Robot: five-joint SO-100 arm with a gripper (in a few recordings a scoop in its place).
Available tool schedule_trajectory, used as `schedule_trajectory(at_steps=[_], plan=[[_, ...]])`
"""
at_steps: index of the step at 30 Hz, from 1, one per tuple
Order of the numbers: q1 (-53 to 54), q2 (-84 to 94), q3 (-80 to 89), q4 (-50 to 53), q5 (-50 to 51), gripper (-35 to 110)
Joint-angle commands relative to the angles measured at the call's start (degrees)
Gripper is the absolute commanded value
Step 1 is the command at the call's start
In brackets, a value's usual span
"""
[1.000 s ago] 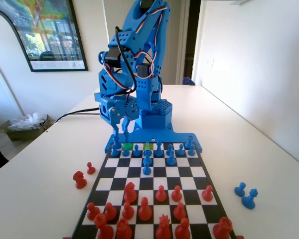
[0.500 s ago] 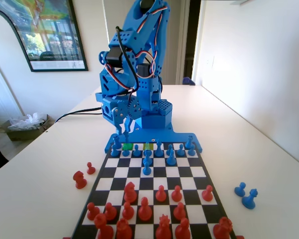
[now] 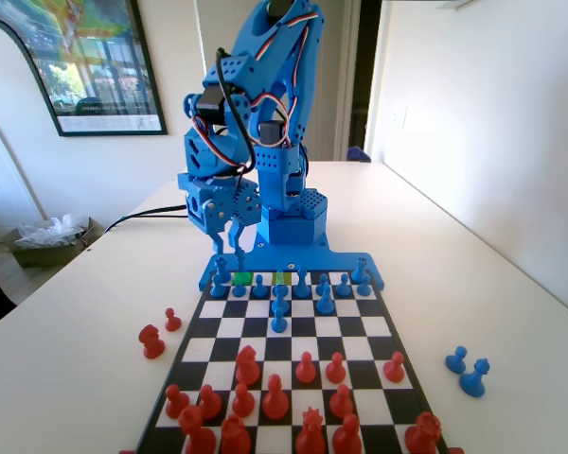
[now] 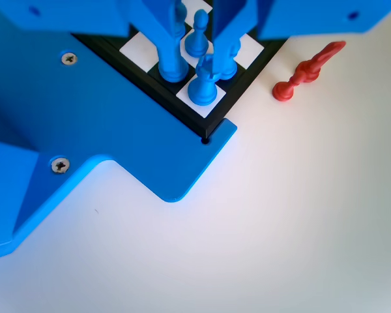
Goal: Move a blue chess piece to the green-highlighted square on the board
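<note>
The board (image 3: 386, 322) lies between the camera and my blue arm. The green-highlighted square (image 3: 245, 278) is the second square from the left in the far row. My gripper (image 3: 229, 246) hangs just above it, jaws apart. In the wrist view the gripper (image 4: 197, 39) is open. A slender blue chess piece (image 4: 173, 65) stands on the back-row square beside the corner, under the left jaw, which hides its top. I cannot tell whether the jaw touches it.
A paler yellow-green square (image 3: 282, 278) lies two squares to the right. A blue corner piece (image 4: 204, 85) and blue pawns (image 4: 199, 29) crowd the jaws. Several red pieces (image 3: 275, 397) fill the near rows. Two red pieces (image 3: 152, 340) and two blue pieces (image 3: 471, 376) lie off the board.
The arm's wrist block has shifted slightly left and up, and the gripper tips have risen a little over the far-left corner. The pieces on the board have not moved.
</note>
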Motion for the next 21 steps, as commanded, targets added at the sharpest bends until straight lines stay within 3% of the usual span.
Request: schedule_trajectory(at_steps=[1, 21], plan=[[1.14, 1.23, -0.97, -0.18, -51.94, 9], [0.26, -4.04, -5.8, -0.53, -49.04, 9]])
